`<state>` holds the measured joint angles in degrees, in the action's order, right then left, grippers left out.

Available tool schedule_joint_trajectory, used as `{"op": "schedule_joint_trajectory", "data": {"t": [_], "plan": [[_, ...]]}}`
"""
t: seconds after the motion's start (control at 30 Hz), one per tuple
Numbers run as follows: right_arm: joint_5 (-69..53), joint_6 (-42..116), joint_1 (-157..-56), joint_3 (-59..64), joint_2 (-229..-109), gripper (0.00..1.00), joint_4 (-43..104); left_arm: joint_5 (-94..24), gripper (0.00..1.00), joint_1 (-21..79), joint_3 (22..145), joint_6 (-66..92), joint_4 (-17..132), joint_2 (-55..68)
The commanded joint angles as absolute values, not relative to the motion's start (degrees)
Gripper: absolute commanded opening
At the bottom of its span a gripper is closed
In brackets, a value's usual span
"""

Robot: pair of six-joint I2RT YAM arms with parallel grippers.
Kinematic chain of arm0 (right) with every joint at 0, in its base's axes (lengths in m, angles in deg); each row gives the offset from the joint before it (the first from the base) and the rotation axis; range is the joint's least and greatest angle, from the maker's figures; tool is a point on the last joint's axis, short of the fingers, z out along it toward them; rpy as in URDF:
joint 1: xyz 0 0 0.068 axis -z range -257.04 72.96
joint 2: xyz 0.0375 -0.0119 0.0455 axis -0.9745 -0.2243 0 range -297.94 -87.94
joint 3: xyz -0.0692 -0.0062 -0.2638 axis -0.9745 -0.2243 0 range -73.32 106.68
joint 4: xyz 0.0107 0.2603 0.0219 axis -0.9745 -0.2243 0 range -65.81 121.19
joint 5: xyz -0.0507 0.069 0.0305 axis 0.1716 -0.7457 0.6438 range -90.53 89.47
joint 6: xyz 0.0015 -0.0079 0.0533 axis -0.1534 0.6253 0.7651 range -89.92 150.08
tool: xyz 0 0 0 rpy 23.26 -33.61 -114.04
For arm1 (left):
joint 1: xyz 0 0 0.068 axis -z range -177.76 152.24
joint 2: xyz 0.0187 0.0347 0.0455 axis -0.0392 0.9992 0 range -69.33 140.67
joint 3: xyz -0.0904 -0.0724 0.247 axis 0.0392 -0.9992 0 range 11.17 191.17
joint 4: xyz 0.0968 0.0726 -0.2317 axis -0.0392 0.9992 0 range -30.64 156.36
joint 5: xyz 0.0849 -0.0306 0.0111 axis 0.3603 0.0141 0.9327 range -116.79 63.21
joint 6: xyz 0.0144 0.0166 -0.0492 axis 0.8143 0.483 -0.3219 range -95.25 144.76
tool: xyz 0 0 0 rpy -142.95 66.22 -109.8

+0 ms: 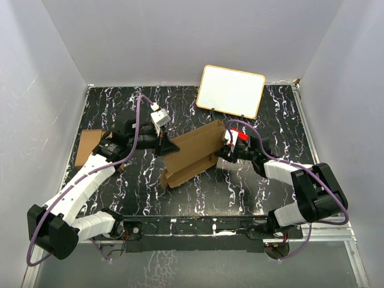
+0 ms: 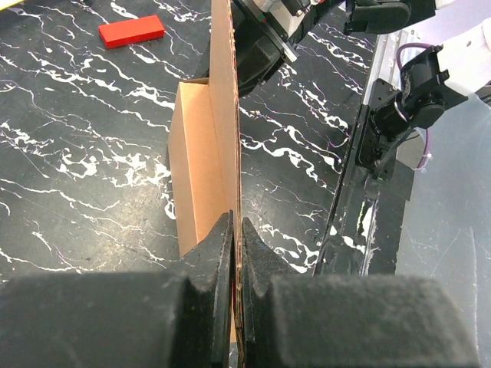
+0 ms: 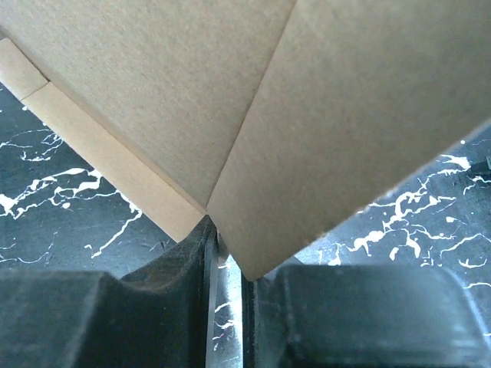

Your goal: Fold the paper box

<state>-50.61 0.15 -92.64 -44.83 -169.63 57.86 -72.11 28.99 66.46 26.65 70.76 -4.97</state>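
The left pincer (image 2: 236, 230) is shut tight on the thin edge of the paper box (image 2: 201, 161), with one finger on each side of the card. The right pincer (image 3: 227, 253) has its jaws very near each other, with only a thin slit between them. A corner of the box dips in there, but I cannot tell if the pincer really pinches the card or just sits by it. The box is in the middle of the black table (image 1: 120, 108), between the two pincers. One side is bent away from the rest, and it is not a closed box yet. A red block (image 2: 131, 31) lies near the far end of the box, and a white board (image 1: 231, 91) stands at the back. To do this step well, I think the left pincer should hold its edge firm and not pull. The right one should get a sure hold on its corner first. Then it should bend the side slowly along the crease, so the card does not rip or slip out.
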Motion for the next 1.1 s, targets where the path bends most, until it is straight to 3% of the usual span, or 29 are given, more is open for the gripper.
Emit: {"op": "schedule_joint_trajectory", "data": {"t": [0.0,0.2,0.5,0.67,0.87,1.07], "plan": [[-52.82,0.86,-95.32,-42.82,-169.46,0.12,62.40,-71.15,0.00,29.54,66.83,25.58,70.67,-4.09],[-51.69,1.52,-95.32,-39.46,-168.36,0.08,56.43,-65.64,0.00,29.57,67.07,22.42,69.08,-5.59],[-51.75,-6.11,-94.82,-27.33,-169.89,0.08,30.77,-57.49,0.53,29.58,67.42,17.18,66.82,-8.96],[-48.09,-11.04,-94.53,-17.68,-173.61,0.08,12.42,-50.21,0.75,29.55,67.21,15.55,68.59,-11.65],[-39.73,-11.88,-94.53,-7.29,-178.60,0.08,-7.28,-42.16,0.90,29.49,68.77,15.07,73.07,-15.24],[-28.07,-11.33,-94.53,-1.14,-181.43,0.10,-17.14,-37.88,0.92,29.50,69.19,15.15,75.27,-18.26]]}}
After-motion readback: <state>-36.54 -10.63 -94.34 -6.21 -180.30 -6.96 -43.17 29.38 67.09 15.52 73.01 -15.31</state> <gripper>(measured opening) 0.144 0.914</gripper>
